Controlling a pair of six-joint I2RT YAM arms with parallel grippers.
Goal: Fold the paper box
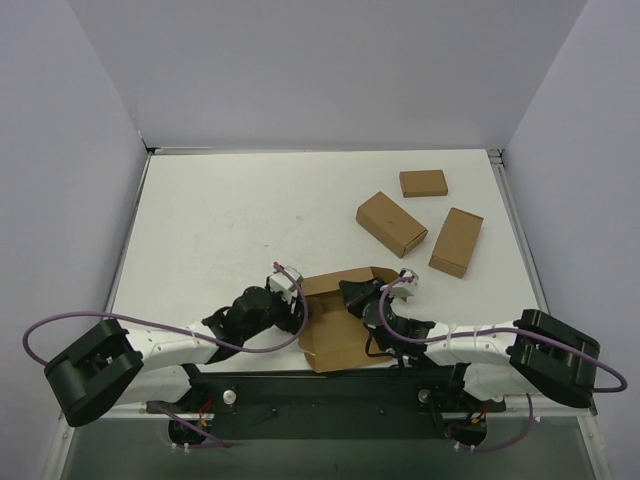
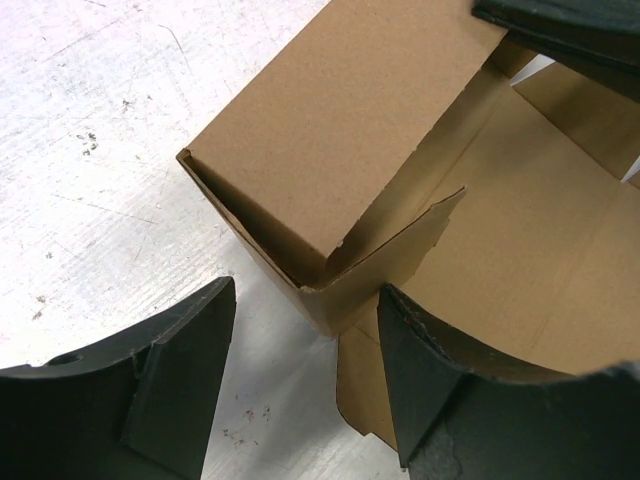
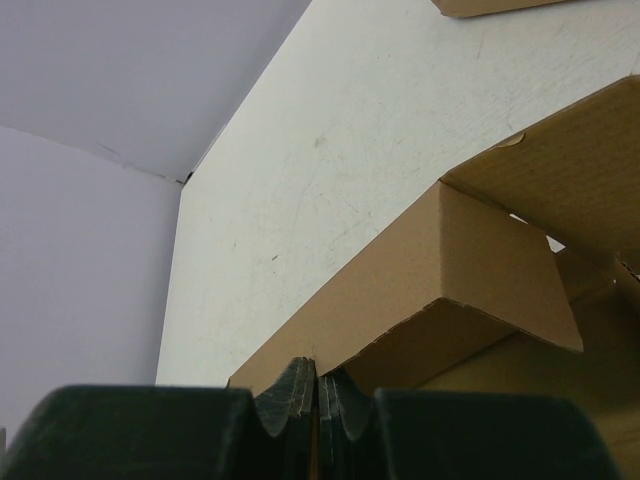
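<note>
Your left gripper [image 2: 307,297] has its jaws apart. They straddle the nearest bottom corner of the paper box [image 2: 340,130], where a raised wall meets a side flap; I can't tell whether either finger touches it. From that corner the wall runs away and to the right, so the box lies ahead and to the right of this gripper. Your right gripper [image 3: 316,390] is clamped on a thin cardboard edge of the same box, and the folded panel rises just beyond it. The box sits on the desk [image 1: 220,220] between both grippers, close to the arm bases. From above, arms and cables hide its middle and tabs. The three ready-made boxes [image 1: 390,222] lie well apart, farther back.
</note>
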